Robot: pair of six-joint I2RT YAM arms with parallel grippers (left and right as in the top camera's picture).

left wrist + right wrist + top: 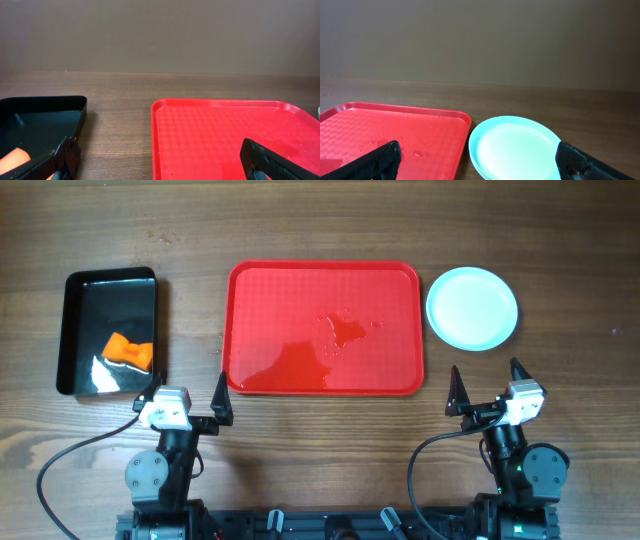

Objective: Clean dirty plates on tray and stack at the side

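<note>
The red tray (280, 310) lies in the middle of the table with no plates on it, only a wet patch and drops (345, 330). The pale mint plates (472, 307) sit stacked on the wood just right of the tray. In the right wrist view the plates (515, 145) show layered rims beside the tray (380, 125). My left gripper (187, 395) hangs open near the tray's front left corner, holding nothing. Below the plates, my right gripper (488, 383) is open and empty too. The left wrist view shows the tray (215, 130) between the spread fingers of the left gripper (159, 155).
A glossy black bin (100, 295) stands left of the tray with an orange sponge (128, 352) in it. The same bin (40, 120) reaches into the left wrist view. Bare wood surrounds the tray.
</note>
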